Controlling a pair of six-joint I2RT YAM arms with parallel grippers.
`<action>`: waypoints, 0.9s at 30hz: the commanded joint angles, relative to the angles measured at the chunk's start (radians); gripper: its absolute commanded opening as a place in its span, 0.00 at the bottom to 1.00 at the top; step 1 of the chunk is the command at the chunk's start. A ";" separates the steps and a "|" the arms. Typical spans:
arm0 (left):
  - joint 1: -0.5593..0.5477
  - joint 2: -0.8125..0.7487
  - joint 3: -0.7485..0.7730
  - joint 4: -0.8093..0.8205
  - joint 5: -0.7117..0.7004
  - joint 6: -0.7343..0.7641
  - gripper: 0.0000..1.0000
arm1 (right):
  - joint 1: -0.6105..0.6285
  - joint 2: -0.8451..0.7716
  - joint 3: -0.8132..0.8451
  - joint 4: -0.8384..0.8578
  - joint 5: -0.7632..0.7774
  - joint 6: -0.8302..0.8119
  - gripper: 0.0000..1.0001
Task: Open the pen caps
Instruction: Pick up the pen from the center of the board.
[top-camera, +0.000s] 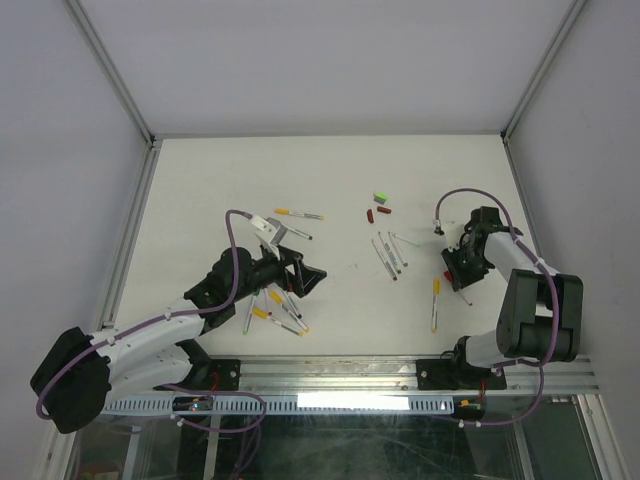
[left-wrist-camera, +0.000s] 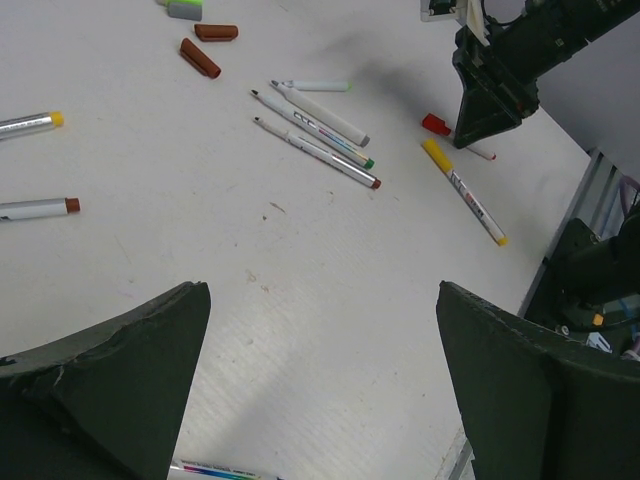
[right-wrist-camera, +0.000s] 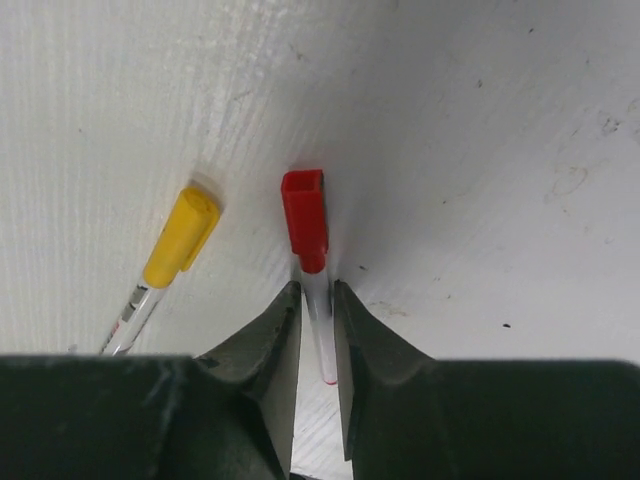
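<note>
White table (top-camera: 330, 180) is carrying scattered pens (top-camera: 388, 255). Right gripper (right-wrist-camera: 317, 295) is straddling the barrel (right-wrist-camera: 320, 335) below red cap (right-wrist-camera: 304, 215), fingers nearly together; I cannot tell if it is pinching. Red cap is sitting on its pen, beside yellow cap (right-wrist-camera: 188, 225). Left gripper (left-wrist-camera: 325, 300) is hovering, spread wide.

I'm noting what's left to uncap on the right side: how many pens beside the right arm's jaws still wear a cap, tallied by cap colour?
Red cap: 1
Yellow cap: 1
Total: 2
</note>
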 joint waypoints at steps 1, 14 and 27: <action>-0.004 0.008 -0.002 0.083 0.048 -0.001 0.99 | 0.005 0.038 0.003 0.046 0.033 0.011 0.18; -0.005 0.078 -0.116 0.485 0.140 -0.289 0.98 | 0.006 -0.103 0.022 0.024 -0.081 0.001 0.00; -0.017 0.138 -0.193 0.745 0.033 -0.395 0.96 | 0.079 -0.156 0.186 -0.094 -0.552 -0.081 0.00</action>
